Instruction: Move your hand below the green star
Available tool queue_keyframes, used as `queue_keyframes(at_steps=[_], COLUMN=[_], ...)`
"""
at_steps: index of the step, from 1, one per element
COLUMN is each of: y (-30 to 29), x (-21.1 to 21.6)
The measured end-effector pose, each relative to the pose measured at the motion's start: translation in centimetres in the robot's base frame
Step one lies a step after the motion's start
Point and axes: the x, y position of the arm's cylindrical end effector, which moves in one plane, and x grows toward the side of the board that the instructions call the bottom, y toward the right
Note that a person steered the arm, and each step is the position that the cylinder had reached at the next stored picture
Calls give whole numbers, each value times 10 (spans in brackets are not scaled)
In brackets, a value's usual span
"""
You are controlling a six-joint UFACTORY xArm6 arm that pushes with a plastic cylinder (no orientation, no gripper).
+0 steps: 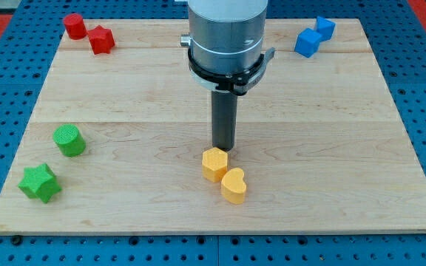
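Observation:
The green star [38, 182] lies near the board's bottom left corner. A green cylinder [69, 140] stands just above and right of it. My tip [222, 148] is near the middle of the board, far to the right of the green star, just above a yellow hexagon block [214, 164]. It looks to touch or nearly touch that block's top edge.
A yellow heart [234, 185] sits against the yellow hexagon's lower right. A red cylinder [75, 26] and a red star [101, 40] are at the top left. Two blue blocks [308, 42] [325, 27] are at the top right. The wooden board [331, 148] lies on a blue pegboard.

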Motion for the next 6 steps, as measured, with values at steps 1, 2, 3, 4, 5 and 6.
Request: queue_keyframes(at_steps=[1,2,3,4,5,6], y=[-7,-76,-94,-149,-204,-222], x=[0,14,18,76,120,126])
